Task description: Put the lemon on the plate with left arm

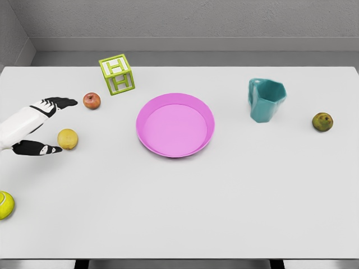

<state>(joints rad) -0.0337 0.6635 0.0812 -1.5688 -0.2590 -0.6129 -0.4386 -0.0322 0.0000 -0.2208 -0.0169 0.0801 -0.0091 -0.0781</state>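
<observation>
**Left hand open beside the lemon, before the grasp**

Head view. The white counter (179,213) carries all the things of the scene. The left hand (47,126) enters from the picture's left edge, its dark fingers (60,102) spread apart: one set reaches out above, and a lower digit lies along the counter below. The lemon (67,139) sits upright on the counter in the gap between them, close to the lower digit; whether anything touches it cannot be told. The hand holds nothing. The pink plate (175,124) lies at the centre of the counter, well apart from the lemon and to its right, and is empty. A small red apple (92,101) rests just beyond the upper fingers, with a green letter block (116,74) near it, further back. A teal mug (266,99) and a greenish-brown fruit (322,121) stand at the right side, well apart from the work. A yellow-green ball (5,204) shows at the lower left edge. The right arm does not appear.

Progress, as a judgement: the task is at its early stage. The approach to the lemon looks nearly complete, but the grasp is not yet made. Closing on the lemon, lifting it, carrying it right to the plate and releasing it all remain.
</observation>
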